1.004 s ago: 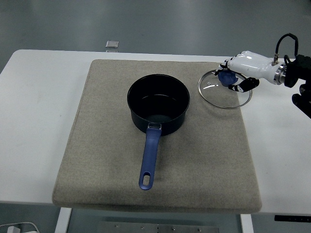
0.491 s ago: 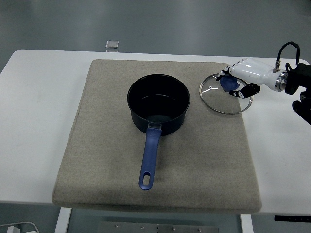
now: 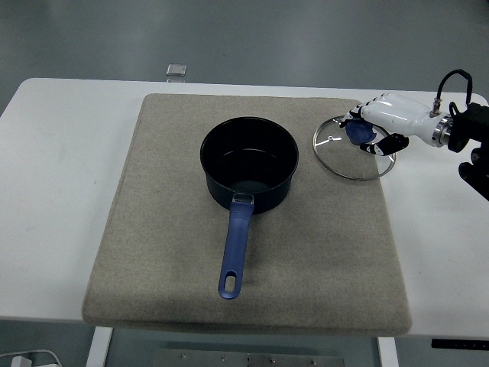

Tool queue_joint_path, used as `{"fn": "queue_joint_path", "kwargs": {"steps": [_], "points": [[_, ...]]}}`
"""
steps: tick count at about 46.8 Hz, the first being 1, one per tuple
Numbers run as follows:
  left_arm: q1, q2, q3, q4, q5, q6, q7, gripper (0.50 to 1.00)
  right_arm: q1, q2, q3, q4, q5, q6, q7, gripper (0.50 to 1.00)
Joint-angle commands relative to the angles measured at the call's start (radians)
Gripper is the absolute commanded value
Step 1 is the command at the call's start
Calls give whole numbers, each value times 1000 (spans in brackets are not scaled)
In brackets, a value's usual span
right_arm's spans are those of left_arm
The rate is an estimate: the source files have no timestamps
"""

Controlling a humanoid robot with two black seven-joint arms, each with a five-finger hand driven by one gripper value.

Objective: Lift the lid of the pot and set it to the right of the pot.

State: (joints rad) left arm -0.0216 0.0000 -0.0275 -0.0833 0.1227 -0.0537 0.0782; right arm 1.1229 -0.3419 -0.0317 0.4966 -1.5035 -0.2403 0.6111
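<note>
Right hand (image 3: 390, 115) gripping lid knob (image 3: 357, 131)
Fingers (image 3: 384, 144) are clenching the knob; glass lid (image 3: 340, 157) is sitting right of the open pot (image 3: 249, 163), on the mat (image 3: 168, 229) covering the table (image 3: 53, 191).

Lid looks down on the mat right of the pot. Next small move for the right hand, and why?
Probably open the fingers and let go of the knob. The glass lid seems to lie flat on the grey mat, clear of the open pot and to its right, so placement looks done. The right hand is curled around the lid's blue knob; release before lifting away.
</note>
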Motion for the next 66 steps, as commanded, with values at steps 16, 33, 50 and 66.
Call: {"fn": "queue_joint_path", "kwargs": {"steps": [16, 33, 50, 66], "points": [[0, 0, 0, 0, 0, 0, 0, 1000, 0, -2, -4, 2, 8, 3, 0, 915], [0, 0, 0, -1, 0, 0, 0, 1000, 6, -6, -8, 4, 3, 6, 0, 915], [0, 0, 0, 0, 0, 0, 0, 1000, 38, -40, -10, 8, 2, 35, 0, 915], [0, 0, 0, 0, 0, 0, 0, 1000, 118, -65, -8, 8, 3, 38, 0, 915]]}}
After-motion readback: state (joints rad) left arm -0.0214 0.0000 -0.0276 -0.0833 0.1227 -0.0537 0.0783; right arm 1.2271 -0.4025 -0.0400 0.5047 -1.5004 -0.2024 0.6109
